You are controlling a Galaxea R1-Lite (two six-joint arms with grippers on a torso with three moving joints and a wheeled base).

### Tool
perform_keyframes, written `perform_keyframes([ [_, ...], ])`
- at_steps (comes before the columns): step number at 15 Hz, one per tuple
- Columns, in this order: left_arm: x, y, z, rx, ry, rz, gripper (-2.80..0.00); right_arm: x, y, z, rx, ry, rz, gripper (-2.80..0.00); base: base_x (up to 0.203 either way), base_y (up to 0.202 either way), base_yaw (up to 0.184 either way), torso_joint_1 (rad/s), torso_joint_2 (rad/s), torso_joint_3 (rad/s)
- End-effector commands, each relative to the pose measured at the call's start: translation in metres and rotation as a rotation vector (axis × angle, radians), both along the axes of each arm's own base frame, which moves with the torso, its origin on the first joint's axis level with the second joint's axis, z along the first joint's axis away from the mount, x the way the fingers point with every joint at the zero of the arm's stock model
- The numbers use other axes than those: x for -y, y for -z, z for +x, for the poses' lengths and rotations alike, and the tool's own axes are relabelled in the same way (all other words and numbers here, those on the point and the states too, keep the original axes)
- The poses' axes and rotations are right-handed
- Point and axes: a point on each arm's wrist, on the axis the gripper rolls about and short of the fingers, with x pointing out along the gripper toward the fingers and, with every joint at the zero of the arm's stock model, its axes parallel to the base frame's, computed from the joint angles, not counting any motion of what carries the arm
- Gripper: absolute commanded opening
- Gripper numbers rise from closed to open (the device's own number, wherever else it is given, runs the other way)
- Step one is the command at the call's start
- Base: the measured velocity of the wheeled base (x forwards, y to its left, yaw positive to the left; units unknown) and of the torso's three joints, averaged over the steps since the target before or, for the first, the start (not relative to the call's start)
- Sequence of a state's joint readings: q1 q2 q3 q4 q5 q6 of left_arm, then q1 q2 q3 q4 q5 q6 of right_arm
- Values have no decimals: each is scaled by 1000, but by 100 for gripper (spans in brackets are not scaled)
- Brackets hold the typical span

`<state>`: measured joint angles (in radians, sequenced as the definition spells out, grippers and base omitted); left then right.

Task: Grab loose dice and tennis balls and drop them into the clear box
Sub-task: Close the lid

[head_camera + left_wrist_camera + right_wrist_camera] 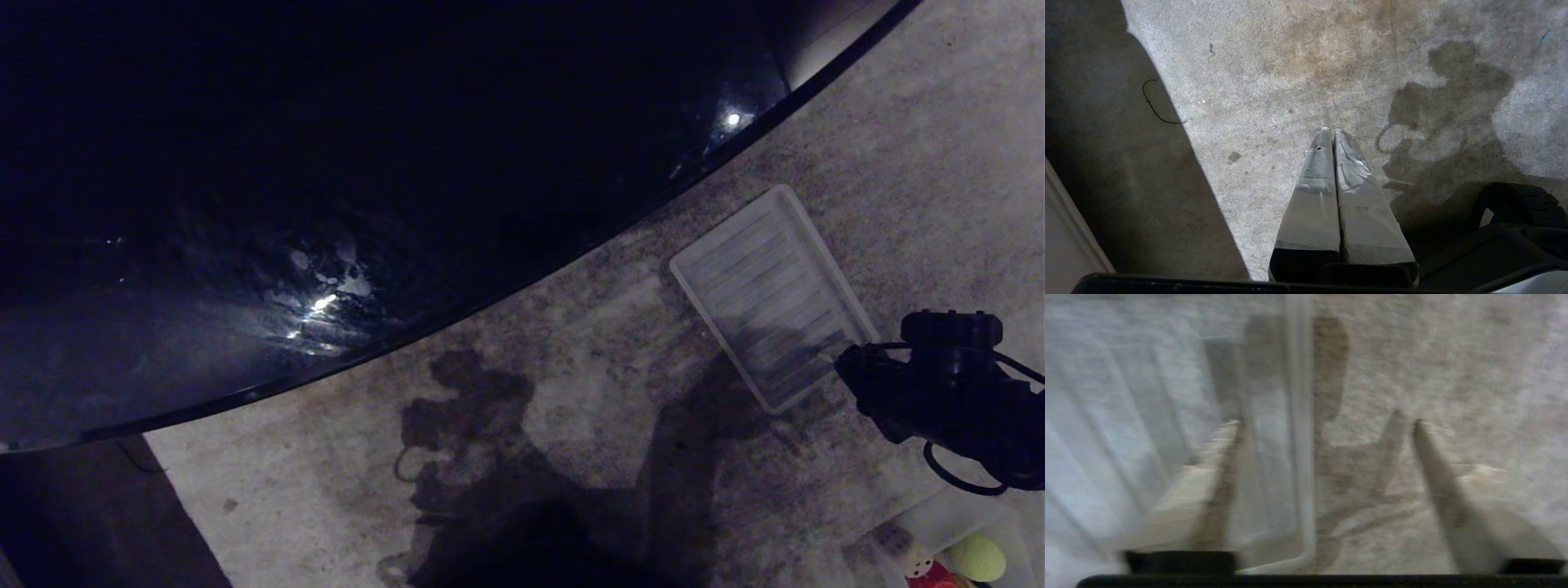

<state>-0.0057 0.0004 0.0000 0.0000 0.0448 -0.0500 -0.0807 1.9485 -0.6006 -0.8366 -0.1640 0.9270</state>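
The clear box (953, 508) sits on the carpet at the lower right edge of the head view. Inside it lie a yellow-green tennis ball (977, 557), a pale die with dark dots (918, 560) and a sliver of a red die (932, 578). My right arm (951, 392) hangs just beyond the box, by the near end of the lid. In the right wrist view my right gripper (1323, 424) is open and empty above the carpet, one finger (1224, 465) over the lid's corner. My left gripper (1331, 131) is shut, empty, over bare carpet.
A flat ribbed translucent lid (767, 294) lies on the carpet beyond the box. A large dark glossy round tabletop (326, 180) fills the upper left of the head view. Shadows of my arms fall on the stained carpet (571, 392).
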Motion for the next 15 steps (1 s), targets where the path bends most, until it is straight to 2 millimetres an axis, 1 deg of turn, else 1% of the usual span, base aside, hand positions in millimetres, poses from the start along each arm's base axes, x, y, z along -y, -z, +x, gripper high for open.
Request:
perform_keyframes([
  [1, 0, 0, 0, -3, 1, -1, -280, 1, 3, 4, 18, 4, 3, -280, 0, 0, 0, 0, 0, 0],
  [5, 0, 0, 0, -3, -1, -1, -280, 1, 6, 7, 26, -26, 25, -280, 0, 0, 0, 0, 0, 0],
  [8, 0, 0, 0, -3, 1, -1, -280, 1, 9, 9, 32, -3, 81, -280, 0, 0, 0, 0, 0, 0],
  [10, 0, 0, 0, -3, -1, -1, -280, 1, 4, 10, 78, -4, 82, -280, 0, 0, 0, 0, 0, 0],
  [11, 0, 0, 0, -3, -1, -1, -280, 1, -1, 9, 99, -4, 80, -280, 0, 0, 0, 0, 0, 0],
  [13, 0, 0, 0, -3, -1, -1, -280, 3, -26, -2, 173, -23, 80, -280, 0, 0, 0, 0, 0, 0],
  [14, 0, 0, 0, -3, -1, -1, -280, 3, -39, -10, 207, -41, 79, -280, 0, 0, 0, 0, 0, 0],
  [15, 0, 0, 0, -3, 1, -1, -280, 3, -55, -23, 245, -66, 67, -280, 0, 0, 0, 0, 0, 0],
])
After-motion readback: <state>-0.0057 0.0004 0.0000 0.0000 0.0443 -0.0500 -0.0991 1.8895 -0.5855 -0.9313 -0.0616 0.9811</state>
